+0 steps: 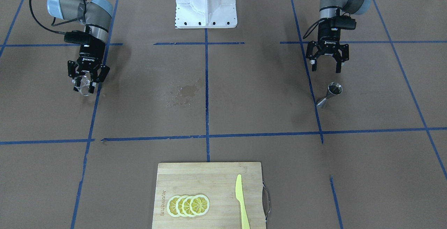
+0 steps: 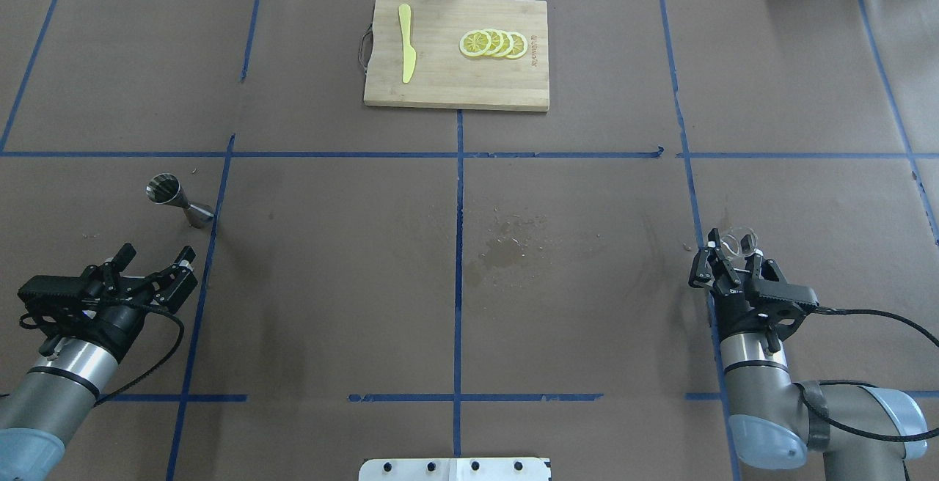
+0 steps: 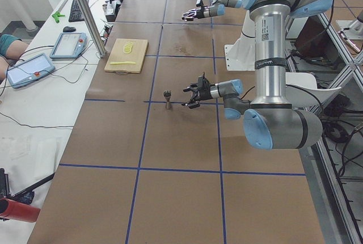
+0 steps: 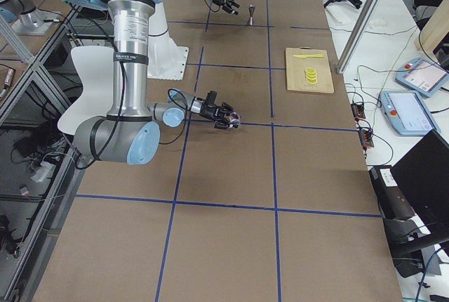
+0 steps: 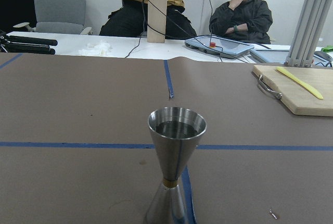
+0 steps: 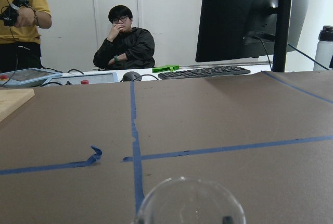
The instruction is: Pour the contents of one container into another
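The clear glass cup point(image 1: 82, 84) sits low at the table between the fingers of my right gripper point(image 1: 84, 83), which is shut on it. In the overhead view the glass cup point(image 2: 738, 240) shows at the right gripper point(image 2: 735, 248) tips. Its rim point(image 6: 190, 203) fills the bottom of the right wrist view. The steel jigger point(image 1: 330, 95) stands upright on the table by a blue tape line, with dark liquid in its top cone point(image 5: 176, 129). My left gripper point(image 1: 325, 68) hangs open a short way behind the jigger point(image 2: 178, 200), touching nothing.
A wooden cutting board point(image 1: 209, 176) with lemon slices point(image 1: 188, 205) and a yellow knife point(image 1: 241, 201) lies at the far middle edge. A wet stain point(image 1: 185, 93) marks the paper at the centre. The white robot base point(image 1: 206, 2) stands between the arms. People are beyond the table.
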{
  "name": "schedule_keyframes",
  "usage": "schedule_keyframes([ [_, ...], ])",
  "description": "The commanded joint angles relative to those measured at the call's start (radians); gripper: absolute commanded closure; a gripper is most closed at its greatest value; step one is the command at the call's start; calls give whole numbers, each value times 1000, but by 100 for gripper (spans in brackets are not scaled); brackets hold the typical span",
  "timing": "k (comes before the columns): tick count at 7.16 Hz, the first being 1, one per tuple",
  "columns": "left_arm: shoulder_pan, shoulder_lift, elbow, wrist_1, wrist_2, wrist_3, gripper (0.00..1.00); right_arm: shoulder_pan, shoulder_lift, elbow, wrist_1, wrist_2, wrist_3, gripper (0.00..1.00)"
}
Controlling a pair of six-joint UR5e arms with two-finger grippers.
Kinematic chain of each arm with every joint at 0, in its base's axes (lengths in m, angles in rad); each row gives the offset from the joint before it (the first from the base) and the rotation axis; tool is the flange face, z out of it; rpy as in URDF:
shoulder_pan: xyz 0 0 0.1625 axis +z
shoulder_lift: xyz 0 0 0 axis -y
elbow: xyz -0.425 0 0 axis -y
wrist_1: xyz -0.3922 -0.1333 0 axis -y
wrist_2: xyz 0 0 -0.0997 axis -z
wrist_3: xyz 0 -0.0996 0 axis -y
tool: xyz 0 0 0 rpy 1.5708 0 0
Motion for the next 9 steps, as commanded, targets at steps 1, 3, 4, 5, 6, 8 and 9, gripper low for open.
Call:
schedule_keyframes([
  [1,4,3,-4,0,0,-1,0,-8,0,-10,-1,3,5,100],
  [3,4,4,-16,0,-2,1,0,-10,0,-16,-1,3,3,53],
  [4,4,4,-22,0,-15,1,0,-10,0,-18,-1,3,3,35],
  [5,4,4,-28,0,-18,1,0,-10,0,-18,-1,4,3,21],
  [6,4,16,-34,0,-20,1,0,-10,0,-16,-1,6,3,3],
  [8,6,29,-60,0,-25,1,0,-10,-2,0,-1,20,-1,0],
  [9,6,30,-66,0,-37,1,0,-11,-20,19,1,58,-9,0],
])
